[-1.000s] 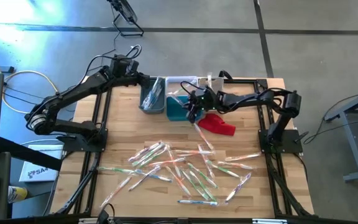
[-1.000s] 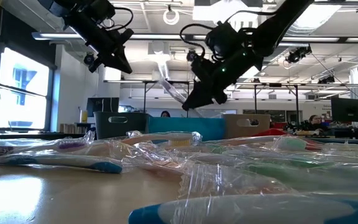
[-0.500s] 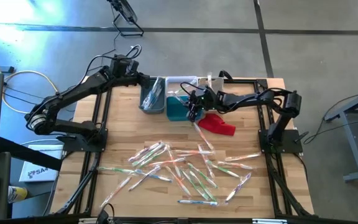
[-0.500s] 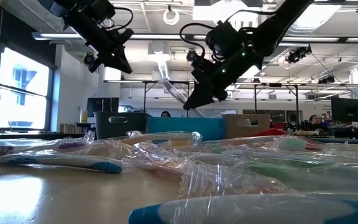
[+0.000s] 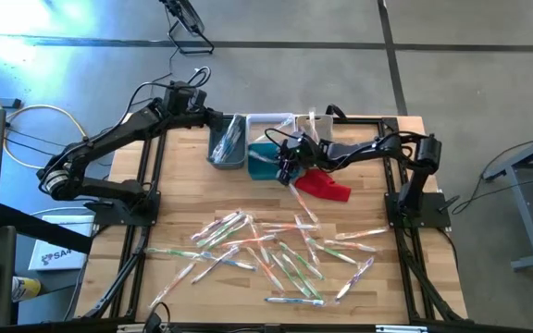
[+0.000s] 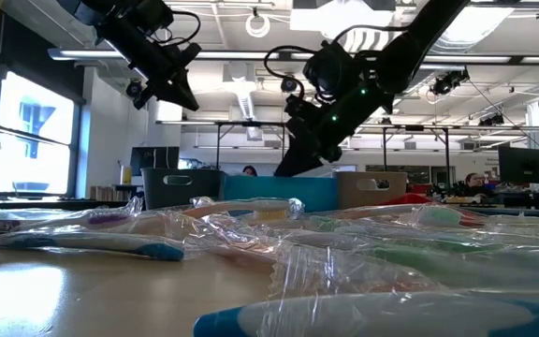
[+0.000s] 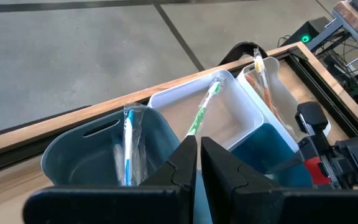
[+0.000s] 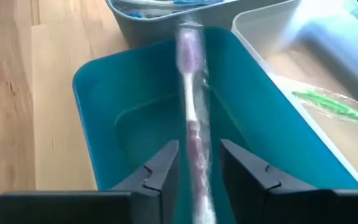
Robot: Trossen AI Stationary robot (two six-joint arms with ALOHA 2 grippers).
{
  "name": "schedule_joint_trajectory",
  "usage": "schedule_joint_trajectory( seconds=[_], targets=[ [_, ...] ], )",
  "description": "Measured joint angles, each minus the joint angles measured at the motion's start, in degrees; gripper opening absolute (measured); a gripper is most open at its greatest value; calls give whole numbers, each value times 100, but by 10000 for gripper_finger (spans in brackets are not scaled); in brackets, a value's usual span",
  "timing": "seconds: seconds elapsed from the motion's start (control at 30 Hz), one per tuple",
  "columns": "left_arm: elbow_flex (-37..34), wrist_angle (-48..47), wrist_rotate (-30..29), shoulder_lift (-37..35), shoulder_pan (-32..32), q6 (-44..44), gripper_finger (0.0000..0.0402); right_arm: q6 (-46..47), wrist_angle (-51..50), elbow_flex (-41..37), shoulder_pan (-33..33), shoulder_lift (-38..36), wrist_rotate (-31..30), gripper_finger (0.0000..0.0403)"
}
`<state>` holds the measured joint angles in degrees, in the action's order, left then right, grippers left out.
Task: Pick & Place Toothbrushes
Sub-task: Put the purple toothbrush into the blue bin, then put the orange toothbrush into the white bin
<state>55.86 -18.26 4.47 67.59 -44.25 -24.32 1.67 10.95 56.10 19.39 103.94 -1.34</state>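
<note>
A wooden bench (image 5: 183, 199) is seen from above, with two dark robot arms reaching in from either side. On the left, the left gripper (image 5: 213, 118) hovers over a grey bin (image 5: 226, 143) at the back of the bench, its fingers pressed together and holding nothing; a blue-handled wrapped toothbrush (image 7: 128, 144) stands inside that bin. Just to the right sit a teal bin (image 5: 265, 163) and, behind it, a white bin (image 5: 268, 123) with a green toothbrush (image 7: 202, 112) leaning in it.

Over the teal bin is the right gripper (image 5: 288, 163). Its wrist camera shows the fingers standing apart, with a pale, pinkish wrapped toothbrush (image 8: 191, 134) lying lengthways in the gap between them, its head end pointing away from the fingers, towards the grey bin. It appears to be at the point of release (whether a finger touches the wrapper cannot be told).

To do this step well, the gripper should stay centred above the bin and open fully, so the slippery wrapper slides free rather than catching on a finger, and only then rise straight up.

Right of the bin lies a red cloth (image 5: 325, 184). Across the front of the bench, dozens of wrapped toothbrushes (image 5: 285, 254) lie scattered, yet to be sorted.
</note>
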Motion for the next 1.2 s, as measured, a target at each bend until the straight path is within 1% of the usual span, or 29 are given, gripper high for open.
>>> schedule_joint_trajectory(
  seconds=[0.17,0.33,0.6,0.8,1.03,1.2],
  targets=[
    [0,-6,2,0,0,4,19,-31,-1,0,-2,-27,-4,144],
    [0,-44,2,0,0,4,19,-44,-31,0,-2,-479,-9,155],
    [0,-219,2,0,0,2,19,-42,-4,0,1,-1555,28,133],
    [0,-248,2,0,1,4,19,-44,-46,2,1,-2146,11,120],
    [0,-251,1,0,2,2,19,9,-137,9,-20,-2500,67,104],
    [0,-251,2,0,0,2,19,12,-428,9,-28,-2693,169,68]
  ],
)
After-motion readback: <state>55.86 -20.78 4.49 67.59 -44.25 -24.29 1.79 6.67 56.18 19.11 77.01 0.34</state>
